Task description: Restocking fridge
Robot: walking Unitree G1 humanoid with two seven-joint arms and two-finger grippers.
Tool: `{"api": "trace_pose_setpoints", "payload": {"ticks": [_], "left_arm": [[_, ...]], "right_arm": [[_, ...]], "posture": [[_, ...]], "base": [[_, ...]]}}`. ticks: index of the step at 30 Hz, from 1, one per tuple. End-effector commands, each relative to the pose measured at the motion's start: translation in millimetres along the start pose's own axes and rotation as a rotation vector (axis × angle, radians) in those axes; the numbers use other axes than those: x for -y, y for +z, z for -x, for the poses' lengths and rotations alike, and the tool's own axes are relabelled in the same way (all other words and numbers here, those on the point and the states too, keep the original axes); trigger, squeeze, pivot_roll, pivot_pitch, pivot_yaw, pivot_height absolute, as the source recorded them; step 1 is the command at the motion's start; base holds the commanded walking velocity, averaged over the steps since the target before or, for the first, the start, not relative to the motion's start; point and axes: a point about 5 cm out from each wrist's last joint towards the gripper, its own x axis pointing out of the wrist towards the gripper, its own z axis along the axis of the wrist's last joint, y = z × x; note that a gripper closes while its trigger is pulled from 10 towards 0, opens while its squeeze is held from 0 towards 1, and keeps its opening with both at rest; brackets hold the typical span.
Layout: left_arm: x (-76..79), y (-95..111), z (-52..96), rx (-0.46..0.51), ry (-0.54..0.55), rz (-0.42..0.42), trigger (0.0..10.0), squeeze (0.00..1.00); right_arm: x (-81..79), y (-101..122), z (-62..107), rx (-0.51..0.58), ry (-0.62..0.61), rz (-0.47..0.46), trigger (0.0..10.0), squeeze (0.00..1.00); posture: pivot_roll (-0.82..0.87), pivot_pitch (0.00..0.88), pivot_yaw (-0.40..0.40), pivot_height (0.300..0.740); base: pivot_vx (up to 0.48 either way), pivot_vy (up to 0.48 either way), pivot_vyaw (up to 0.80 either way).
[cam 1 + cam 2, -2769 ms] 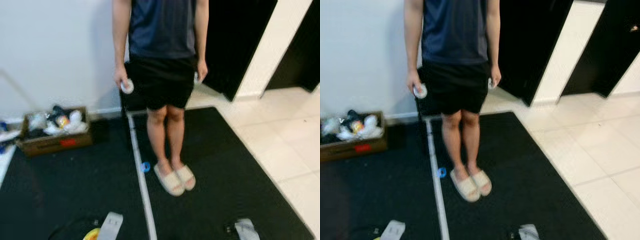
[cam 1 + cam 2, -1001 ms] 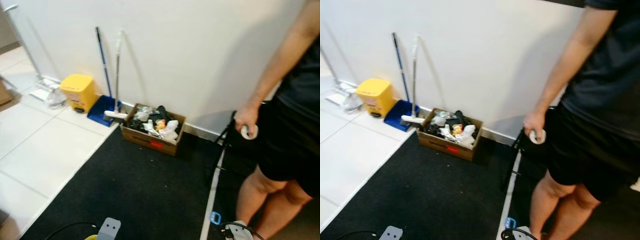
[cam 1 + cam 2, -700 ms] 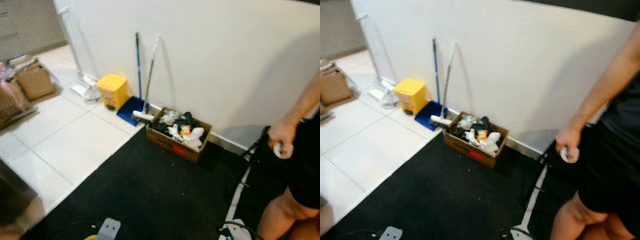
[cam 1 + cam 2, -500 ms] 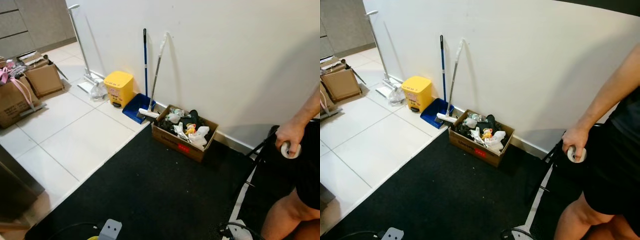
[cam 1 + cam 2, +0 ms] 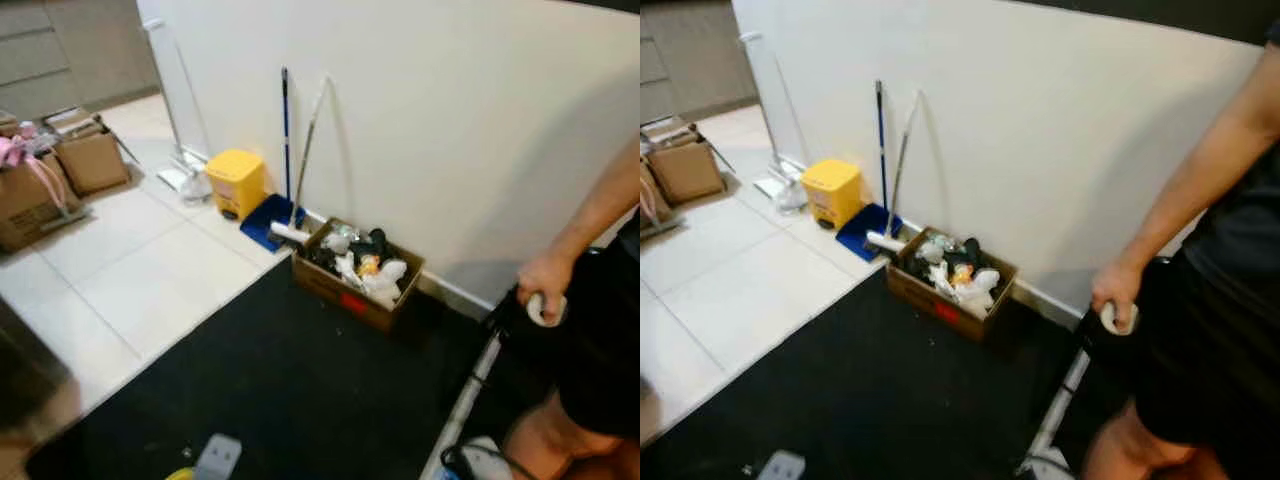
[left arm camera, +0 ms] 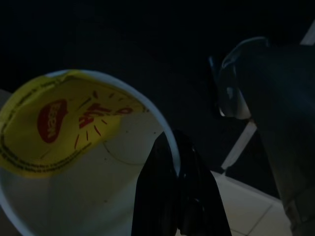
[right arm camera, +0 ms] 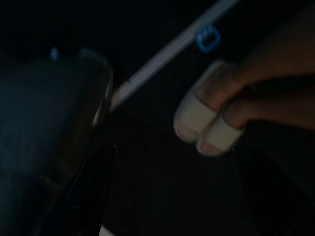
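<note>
White wall, broom (image 5: 284, 140) and box (image 5: 357, 275) now ahead after a leftward turn; left gripper (image 6: 172, 196) grips tub (image 6: 74, 157), right's grip unclear; no fridge yet.

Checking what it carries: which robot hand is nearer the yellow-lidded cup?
Left. The left hand is right against the yellow-lidded cup; the right hand hangs apart, near a person's slippers.
</note>
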Motion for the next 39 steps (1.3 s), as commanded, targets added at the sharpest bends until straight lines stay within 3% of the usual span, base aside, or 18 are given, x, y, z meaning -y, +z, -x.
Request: {"api": "trace_pose_setpoints", "payload": {"ticks": [1, 25, 39], "left_arm": [[14.4, 1.7, -1.9, 0.005, -0.051, 0.009, 10.0, 0.00], [13.2, 0.8, -1.6, 0.014, -0.054, 0.011, 10.0, 0.00], [14.1, 1.6, -1.7, 0.017, -0.062, 0.002, 10.0, 0.00]], "right_arm": [[1.3, 3.0, 0.1, 0.005, 0.000, 0.004, 10.0, 0.00], [-1.9, 2.0, -0.5, 0.004, 0.004, -0.011, 10.0, 0.00], [0.0, 2.4, -0.6, -0.006, -0.033, 0.018, 10.0, 0.00]], "posture": [[0.02, 0.000, -0.077, 0.740], [0.02, 0.000, -0.070, 0.740], [0.03, 0.000, -0.074, 0.740]], "base": [[0.000, 0.000, 0.80], [0.000, 0.000, 0.80], [0.000, 0.000, 0.00]]}}
